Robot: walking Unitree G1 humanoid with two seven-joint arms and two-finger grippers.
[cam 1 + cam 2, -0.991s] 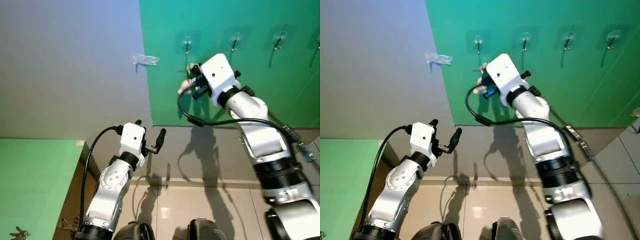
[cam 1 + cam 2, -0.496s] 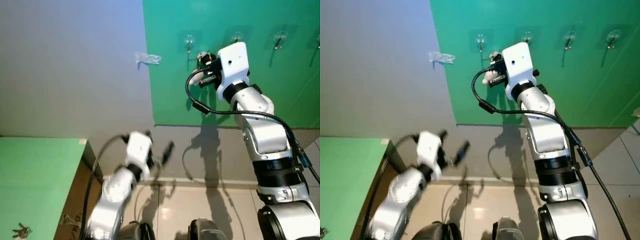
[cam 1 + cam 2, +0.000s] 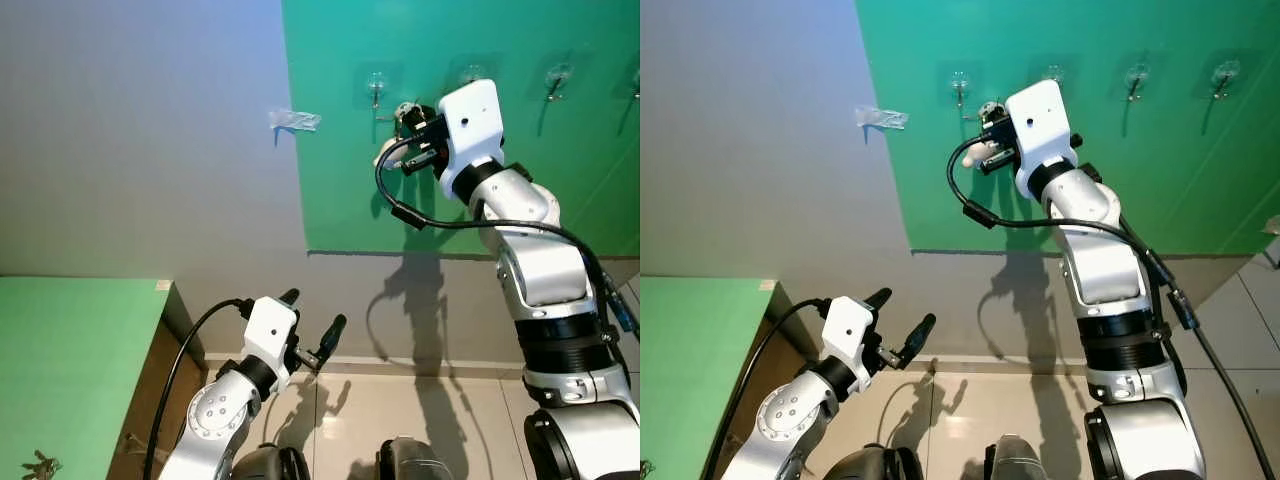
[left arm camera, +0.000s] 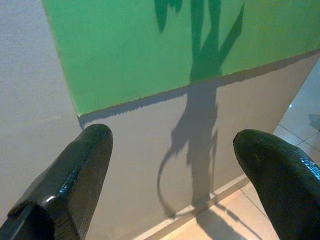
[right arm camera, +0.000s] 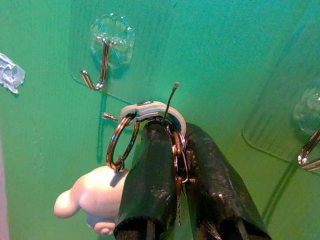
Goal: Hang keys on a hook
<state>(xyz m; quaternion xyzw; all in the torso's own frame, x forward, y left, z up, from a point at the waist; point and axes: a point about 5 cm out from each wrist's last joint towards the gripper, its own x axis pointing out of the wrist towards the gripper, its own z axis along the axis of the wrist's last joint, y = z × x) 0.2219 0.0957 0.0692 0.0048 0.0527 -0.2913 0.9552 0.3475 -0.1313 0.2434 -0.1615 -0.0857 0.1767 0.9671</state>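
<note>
Between right gripper (image 5: 177, 145) fingers, seemingly keys (image 5: 150, 131)

Two shiny silver arms with white boxy wrists, looping black cables, and long black fingers on each hand.

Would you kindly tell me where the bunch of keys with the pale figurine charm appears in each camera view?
Left eye view: the bunch of keys in the right gripper, just below the leftmost clear wall hook.
Right eye view: upper middle, same hook above.
Right wrist view: centre, pinched between the black fingers.
Left wrist view: not in it.
Shared landmark: that hook.
</note>
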